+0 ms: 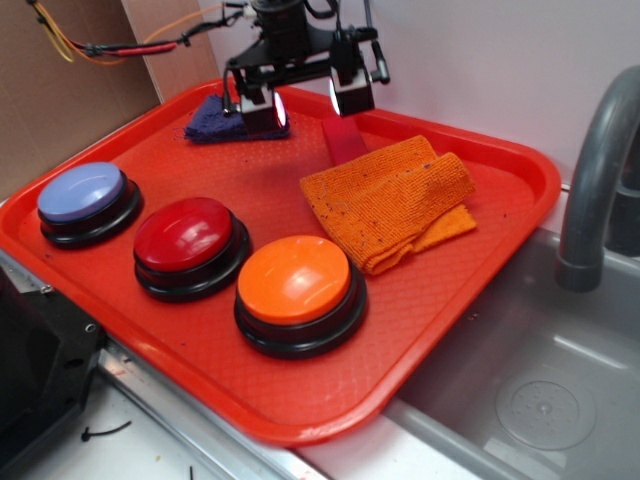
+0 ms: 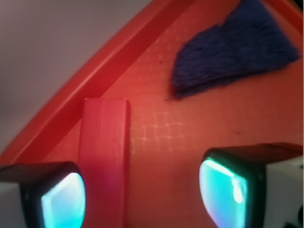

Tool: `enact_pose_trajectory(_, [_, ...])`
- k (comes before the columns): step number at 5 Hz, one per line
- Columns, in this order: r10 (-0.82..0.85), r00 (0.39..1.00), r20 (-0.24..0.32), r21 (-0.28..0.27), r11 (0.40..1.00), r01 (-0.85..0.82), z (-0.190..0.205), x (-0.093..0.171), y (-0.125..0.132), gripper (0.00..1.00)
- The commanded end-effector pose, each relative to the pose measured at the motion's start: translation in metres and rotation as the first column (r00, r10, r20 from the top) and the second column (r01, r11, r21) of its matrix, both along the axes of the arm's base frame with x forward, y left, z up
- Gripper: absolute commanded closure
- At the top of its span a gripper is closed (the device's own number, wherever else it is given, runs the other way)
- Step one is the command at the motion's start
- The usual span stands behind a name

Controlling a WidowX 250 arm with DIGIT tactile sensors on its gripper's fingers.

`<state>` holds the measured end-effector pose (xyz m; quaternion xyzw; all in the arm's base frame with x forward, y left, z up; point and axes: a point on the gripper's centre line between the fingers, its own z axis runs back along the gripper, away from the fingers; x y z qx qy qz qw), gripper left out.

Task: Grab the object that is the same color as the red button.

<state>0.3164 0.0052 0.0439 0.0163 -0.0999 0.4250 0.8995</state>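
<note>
Hovering hand spread above red block, which sits off-centre near one finger; I judge closing may nudge it away from the tray rim.

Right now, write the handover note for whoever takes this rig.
Tool: open, holding nothing, hovering at the tray's far edge.
Red block: flat on the tray beside the orange cloth; in the wrist view it lies just inside one finger, off centre.
Red button: front row, between the blue and orange ones.
Done: approach to the block.
Left: centre over it, lower, close, lift.
</note>
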Motion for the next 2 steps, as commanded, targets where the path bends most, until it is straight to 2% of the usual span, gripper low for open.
enact_pose_trajectory(1, [-0.062,0.998,0.033,-0.003,0.998,0.062,-0.0108,0.0244,0.0043,0.00])
enact_pose_trajectory(2, [-0.081,0.996,0.039,-0.011,0.997,0.081,-0.0168,0.0264,-0.0006,0.00])
